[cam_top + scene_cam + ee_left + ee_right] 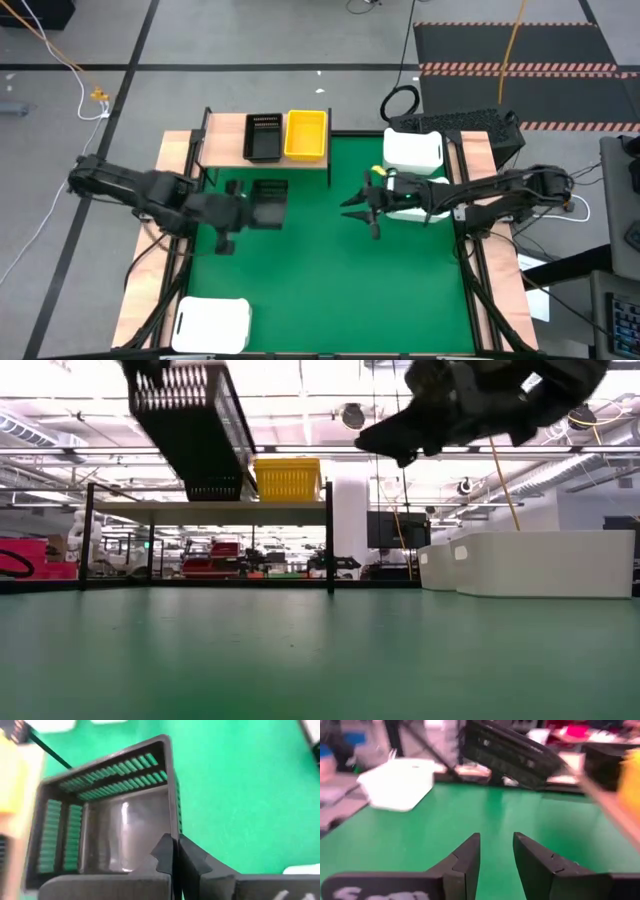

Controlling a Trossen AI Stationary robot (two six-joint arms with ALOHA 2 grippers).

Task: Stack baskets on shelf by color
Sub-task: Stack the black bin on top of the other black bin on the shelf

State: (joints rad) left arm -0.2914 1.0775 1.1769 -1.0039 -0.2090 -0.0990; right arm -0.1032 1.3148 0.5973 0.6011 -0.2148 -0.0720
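The left gripper [175, 857] is clamping a black basket's [266, 202] wall, holding it aloft near the shelf [228, 140] for stacking on the black one there; the right gripper [362, 208] is hovering part-open, empty.

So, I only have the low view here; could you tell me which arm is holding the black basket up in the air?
Observer: The left one. The left gripper is shut on one wall of the black basket, just in front of the shelf.
Operator: Thank you. Are there any white baskets besides the two on my right?
Observer: Yes, a third white basket sits at the corner of the green mat on the left arm's side, far from the shelf.
Operator: And is the other arm carrying anything?
Observer: No, the right gripper is open with nothing between its fingers, above the mat.
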